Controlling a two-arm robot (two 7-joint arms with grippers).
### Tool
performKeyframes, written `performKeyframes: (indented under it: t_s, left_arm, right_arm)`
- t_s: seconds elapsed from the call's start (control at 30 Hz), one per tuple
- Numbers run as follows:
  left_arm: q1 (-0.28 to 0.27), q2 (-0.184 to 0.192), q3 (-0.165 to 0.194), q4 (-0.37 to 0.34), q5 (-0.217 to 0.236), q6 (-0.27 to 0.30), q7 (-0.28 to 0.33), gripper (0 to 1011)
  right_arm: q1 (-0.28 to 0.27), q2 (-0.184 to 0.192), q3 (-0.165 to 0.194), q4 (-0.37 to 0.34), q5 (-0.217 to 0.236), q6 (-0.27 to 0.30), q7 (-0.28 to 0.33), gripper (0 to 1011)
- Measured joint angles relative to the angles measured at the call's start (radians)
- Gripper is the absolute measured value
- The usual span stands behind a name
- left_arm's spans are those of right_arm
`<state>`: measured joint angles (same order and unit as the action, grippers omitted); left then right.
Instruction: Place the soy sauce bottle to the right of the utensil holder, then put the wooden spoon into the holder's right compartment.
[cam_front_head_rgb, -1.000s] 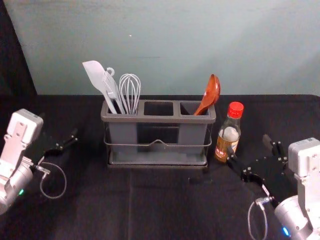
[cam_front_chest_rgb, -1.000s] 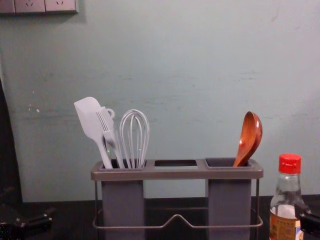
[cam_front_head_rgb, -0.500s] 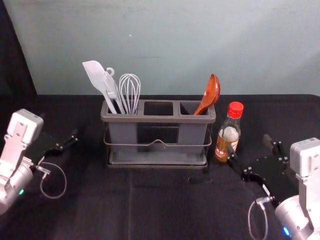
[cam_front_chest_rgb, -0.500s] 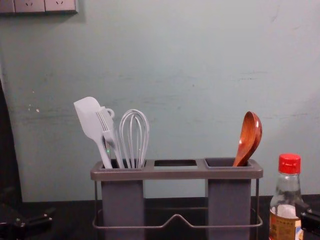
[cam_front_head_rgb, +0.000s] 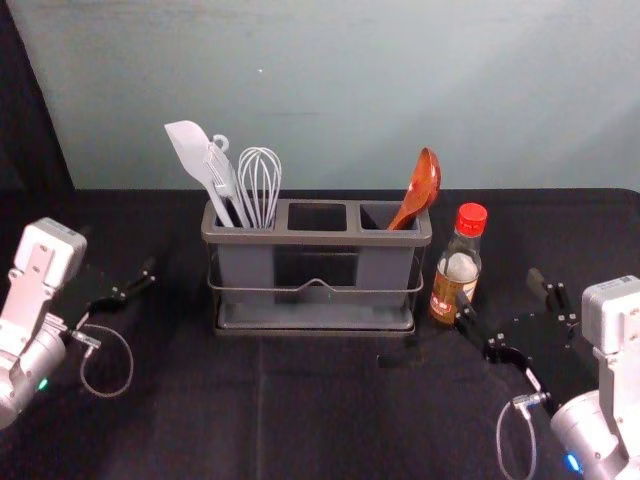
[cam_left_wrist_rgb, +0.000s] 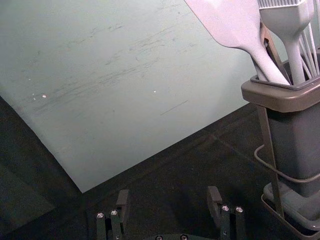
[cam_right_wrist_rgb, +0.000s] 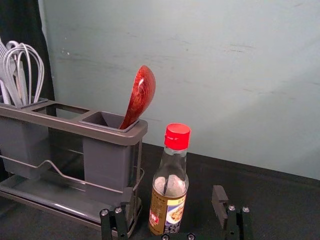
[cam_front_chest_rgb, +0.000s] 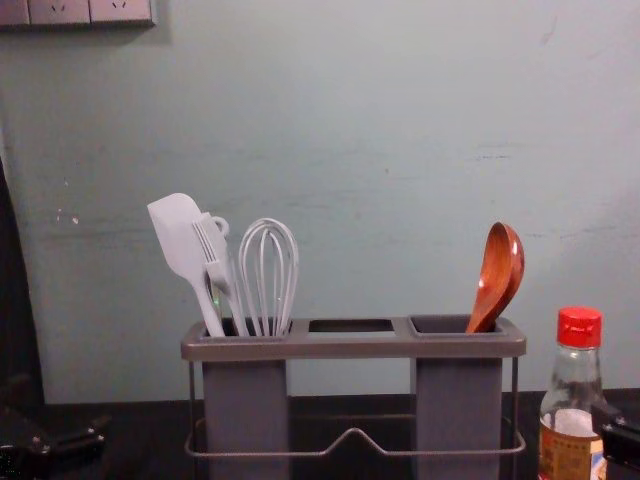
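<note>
We're holding our opened, empty right gripper (cam_front_head_rgb: 497, 288) still, the bottle (cam_front_head_rgb: 458, 270) standing at its ten o'clock.

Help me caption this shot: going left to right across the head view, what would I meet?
Left pincer → white spatula → whisk → holder's middle compartment → wooden spoon → soy sauce bottle → right pincer, the tip of one finger reaching back to the bottle.
</note>
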<state>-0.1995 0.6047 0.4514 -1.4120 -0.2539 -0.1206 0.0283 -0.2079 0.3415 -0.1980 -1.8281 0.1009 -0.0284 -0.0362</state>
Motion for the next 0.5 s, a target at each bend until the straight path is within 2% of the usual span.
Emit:
performKeyframes:
  t_s: [0.5]
  left_arm:
    - [0.0, 0.0, 0.0, 0.0, 0.0, 0.0, 0.0, 1011]
  right_arm:
    - [0.0, 0.0, 0.0, 0.0, 0.001, -0.001, 0.0, 1002]
